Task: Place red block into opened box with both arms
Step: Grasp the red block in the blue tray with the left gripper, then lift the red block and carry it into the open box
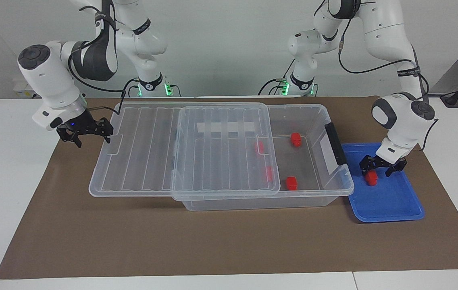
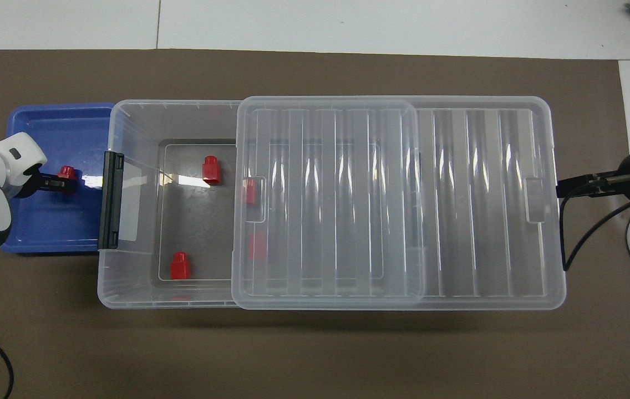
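A red block lies in the blue tray beside the box's handle end. My left gripper is down in the tray, closing on that block. The clear box stands mid-table. Its ribbed lid is slid toward the right arm's end, leaving the handle end uncovered. My right gripper hangs open just off the lid's outer edge, holding nothing.
Two red blocks sit on the box's uncovered floor, and two more show through the lid. The black bar handle faces the tray. A brown mat covers the table under everything.
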Robot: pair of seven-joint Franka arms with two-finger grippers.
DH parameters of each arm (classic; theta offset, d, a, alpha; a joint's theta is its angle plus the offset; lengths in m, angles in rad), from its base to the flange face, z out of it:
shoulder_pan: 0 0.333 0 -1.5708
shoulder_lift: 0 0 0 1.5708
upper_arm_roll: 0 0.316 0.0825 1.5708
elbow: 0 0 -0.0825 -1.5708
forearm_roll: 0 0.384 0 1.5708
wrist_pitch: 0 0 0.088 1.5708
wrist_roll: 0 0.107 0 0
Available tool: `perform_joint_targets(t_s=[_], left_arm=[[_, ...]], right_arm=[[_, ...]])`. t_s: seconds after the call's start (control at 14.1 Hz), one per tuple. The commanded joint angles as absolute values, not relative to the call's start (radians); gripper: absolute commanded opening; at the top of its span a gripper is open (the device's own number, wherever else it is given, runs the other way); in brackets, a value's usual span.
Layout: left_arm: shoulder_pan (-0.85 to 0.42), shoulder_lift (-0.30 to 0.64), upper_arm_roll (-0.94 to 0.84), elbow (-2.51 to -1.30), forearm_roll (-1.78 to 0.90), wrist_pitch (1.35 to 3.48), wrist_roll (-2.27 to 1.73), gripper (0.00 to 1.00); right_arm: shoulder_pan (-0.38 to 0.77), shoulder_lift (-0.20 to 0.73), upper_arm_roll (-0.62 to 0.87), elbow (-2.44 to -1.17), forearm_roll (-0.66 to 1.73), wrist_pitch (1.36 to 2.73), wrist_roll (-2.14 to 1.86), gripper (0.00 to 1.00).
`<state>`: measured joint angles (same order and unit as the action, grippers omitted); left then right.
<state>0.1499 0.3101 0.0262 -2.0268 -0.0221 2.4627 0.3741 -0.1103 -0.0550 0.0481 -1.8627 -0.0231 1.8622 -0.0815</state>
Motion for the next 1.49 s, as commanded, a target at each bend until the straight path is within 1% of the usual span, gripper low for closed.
perform_joint_targets(t_s=[0.0, 0.14, 0.21, 0.28, 0.35, 0.5, 0.57, 0.71, 0.85, 1.06, 1.2, 1.42], left_arm=[[0.147, 0.310, 0.031, -2.028, -0.011, 2.461, 0.371, 0.00], [0.150, 0.310, 0.031, -2.008, -0.017, 2.415, 0.341, 0.00], [0.149, 0.308, 0.029, -1.978, -0.021, 2.364, 0.277, 0.00], [0.140, 0.301, 0.028, -1.930, -0.023, 2.279, 0.232, 0.00], [0.134, 0.296, 0.022, -1.857, -0.023, 2.161, 0.207, 0.00], [0.114, 0.296, 0.020, -1.688, -0.026, 1.929, 0.128, 0.00], [0.109, 0.296, 0.017, -1.627, -0.043, 1.848, 0.089, 0.00], [0.097, 0.276, 0.015, -1.556, -0.116, 1.729, -0.016, 0.00], [0.068, 0.238, 0.005, -1.552, -0.173, 1.700, -0.165, 0.00], [-0.012, 0.215, -0.005, -1.552, -0.232, 1.718, -0.487, 0.00], [-0.079, 0.215, -0.005, -1.554, -0.230, 1.750, -0.619, 0.00], [-0.191, 0.190, -0.003, -1.621, -0.218, 1.840, -0.716, 0.00]], right_arm=[[-0.043, -0.032, 0.055, -1.758, -0.055, 1.787, 0.084, 1.00], [0.006, -0.005, 0.055, -1.673, -0.075, 1.731, 0.170, 1.00], [0.020, 0.018, 0.055, -1.614, -0.081, 1.697, 0.188, 1.00], [0.029, 0.049, 0.055, -1.545, -0.083, 1.662, 0.192, 1.00], [0.029, 0.069, 0.055, -1.490, -0.080, 1.623, 0.192, 1.00], [0.028, 0.060, 0.052, -1.489, -0.068, 1.600, 0.193, 1.00], [0.023, 0.051, 0.052, -1.494, -0.063, 1.579, 0.193, 1.00], [0.015, 0.031, 0.051, -1.503, -0.061, 1.542, 0.192, 1.00], [0.014, -0.007, 0.048, -1.560, -0.058, 1.546, 0.195, 1.00], [-0.023, -0.006, 0.044, -1.566, -0.019, 1.569, 0.181, 1.00], [-0.040, -0.008, 0.043, -1.569, 0.018, 1.572, 0.186, 1.00], [-0.041, -0.008, 0.041, -1.571, 0.018, 1.571, 0.190, 1.00]])
